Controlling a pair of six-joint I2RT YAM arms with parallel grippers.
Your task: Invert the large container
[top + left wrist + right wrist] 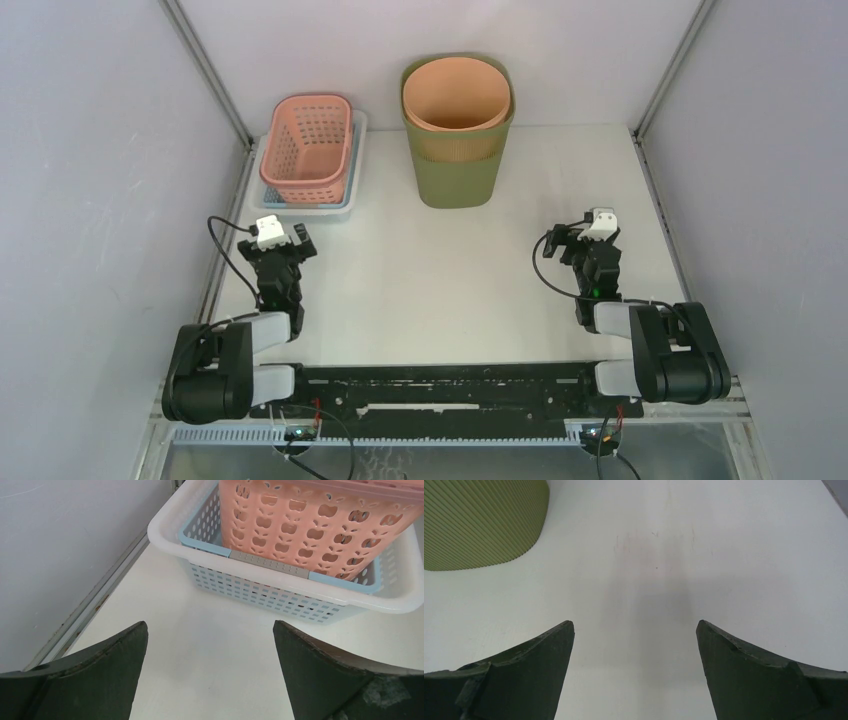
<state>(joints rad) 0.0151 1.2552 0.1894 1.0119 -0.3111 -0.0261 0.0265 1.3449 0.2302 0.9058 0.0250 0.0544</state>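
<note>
The large container is an olive-green ribbed bin (458, 170) standing upright at the back centre of the table, with an orange bin (456, 92) nested inside it. Its lower corner shows in the right wrist view (479, 522) at the top left. My left gripper (283, 238) is open and empty at the near left, well short of the bin; its jaws stand wide apart over bare table (210, 630). My right gripper (580, 238) is open and empty at the near right, to the right of and nearer than the bin, jaws wide apart (635, 630).
A pink perforated basket (310, 148) sits inside a white and blue basket (352, 195) at the back left, just ahead of my left gripper; both show in the left wrist view (320, 525) (270, 587). Grey walls and metal rails bound the table (440, 290).
</note>
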